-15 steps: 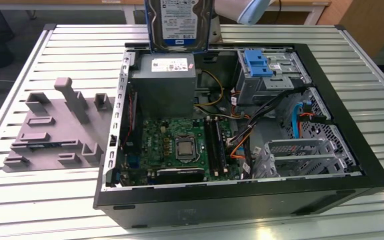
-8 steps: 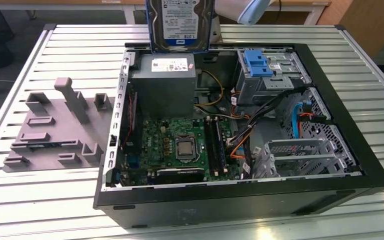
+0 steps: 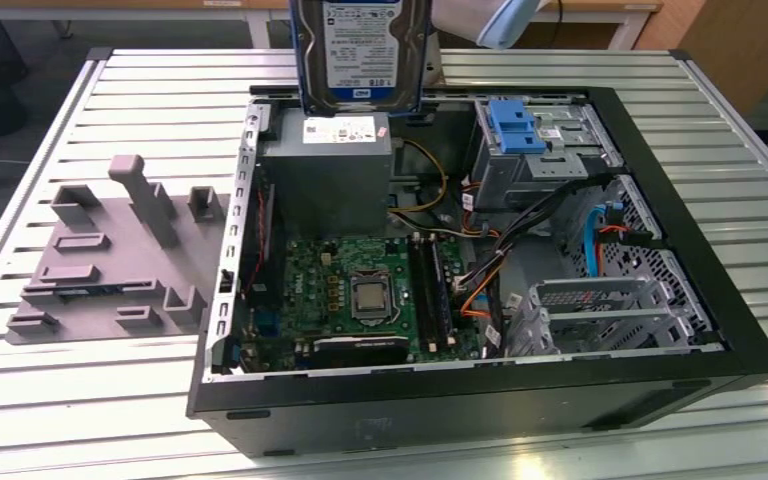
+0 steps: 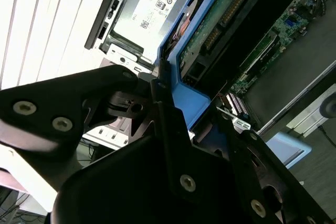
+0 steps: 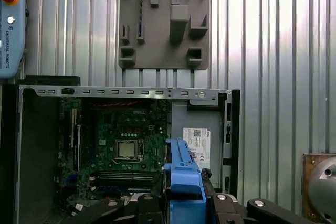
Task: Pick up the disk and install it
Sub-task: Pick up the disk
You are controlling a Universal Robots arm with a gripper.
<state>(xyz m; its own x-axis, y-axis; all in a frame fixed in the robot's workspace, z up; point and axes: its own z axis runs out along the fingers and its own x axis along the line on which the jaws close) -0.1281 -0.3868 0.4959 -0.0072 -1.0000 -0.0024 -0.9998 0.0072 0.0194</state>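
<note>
Exterior view: one slatted metal worktop (image 3: 91, 400) is carrying one open computer case (image 3: 744, 340) and one grey fixture block (image 3: 104, 260). The case is lying across the middle of the worktop and reaching toward its near edge. The block is sitting beside the case, toward the worktop's edge on the exterior view's left. One disk (image 3: 360, 50) is hanging upright over the case's far wall, its white-and-blue label facing the camera. Its lower edge is hovering just above the grey power supply (image 3: 324, 170); I cannot tell whether the two are touching. A single green motherboard (image 3: 357, 290) is lying in the case's floor, nearer the camera than the power supply.

In the second wrist view, the one pincer (image 4: 197, 108) is clamping the disk (image 4: 220, 19) by its blue bracket, black fingers (image 4: 163, 114) pressing against the plastic. In the first wrist view, the pincer (image 5: 184, 205) is gripping the same blue bracket from both sides, with the disk (image 5: 184, 177) rising between its fingers.

The arm (image 3: 491, 20) is reaching in from beyond the worktop's far edge, carrying the disk above the case.
</note>
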